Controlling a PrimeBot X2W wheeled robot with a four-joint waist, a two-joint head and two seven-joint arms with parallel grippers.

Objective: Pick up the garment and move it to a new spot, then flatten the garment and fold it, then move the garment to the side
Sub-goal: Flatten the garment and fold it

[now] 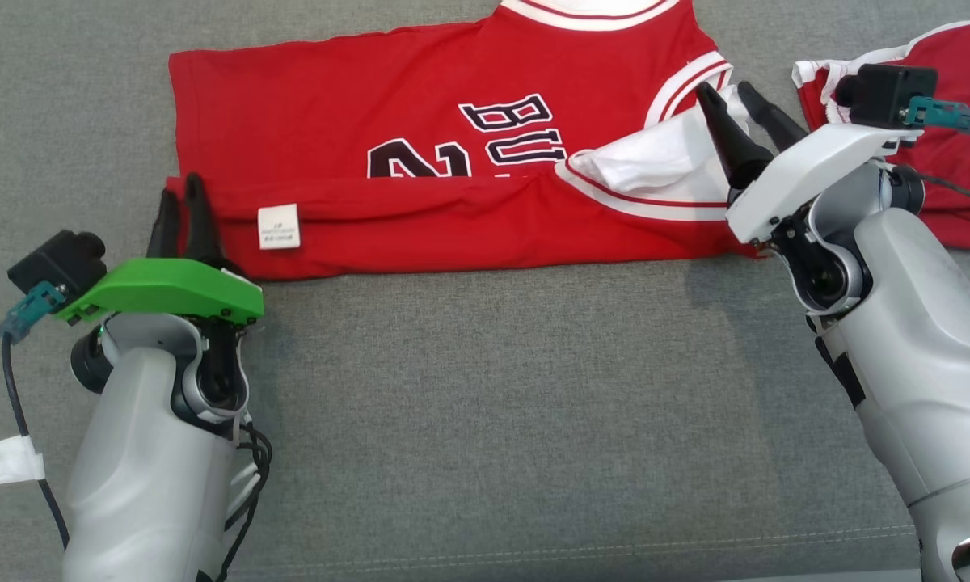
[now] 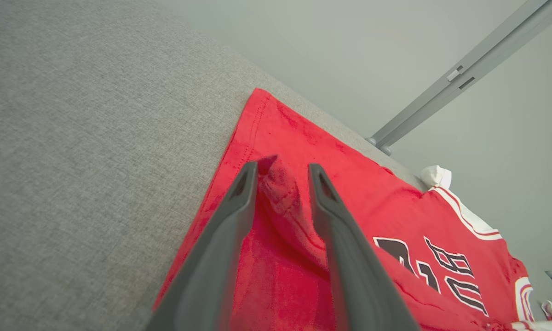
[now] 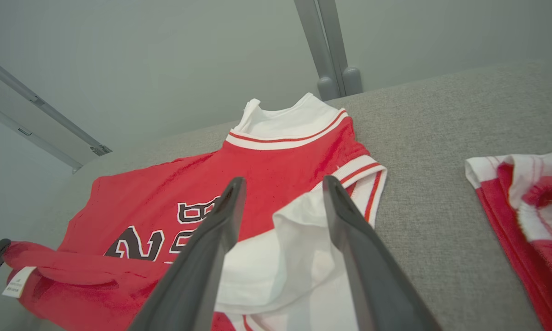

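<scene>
The garment point(image 1: 331, 121) is a red sleeveless jersey with white trim and dark lettering, lying flat on the grey cloth surface point(image 1: 493, 388). Its near edge is folded over, so a white label point(image 1: 279, 226) shows. My left gripper point(image 1: 182, 182) rests at the fold's left corner. In the left wrist view that gripper point(image 2: 283, 168) stands slightly open, with a loose ridge of the garment point(image 2: 303, 138) between its fingers. My right gripper point(image 1: 727, 87) hovers open over the white turned-over shoulder part; in the right wrist view this gripper point(image 3: 283, 181) has the garment point(image 3: 165, 193) below it.
A second red and white piece of clothing point(image 1: 962, 65) lies at the far right, close to my right wrist camera, and appears as clothing point(image 3: 524, 193) in the right wrist view. A grey rail post point(image 3: 331, 69) stands behind the surface. White tape point(image 1: 0, 461) is wrapped around my left arm's cable.
</scene>
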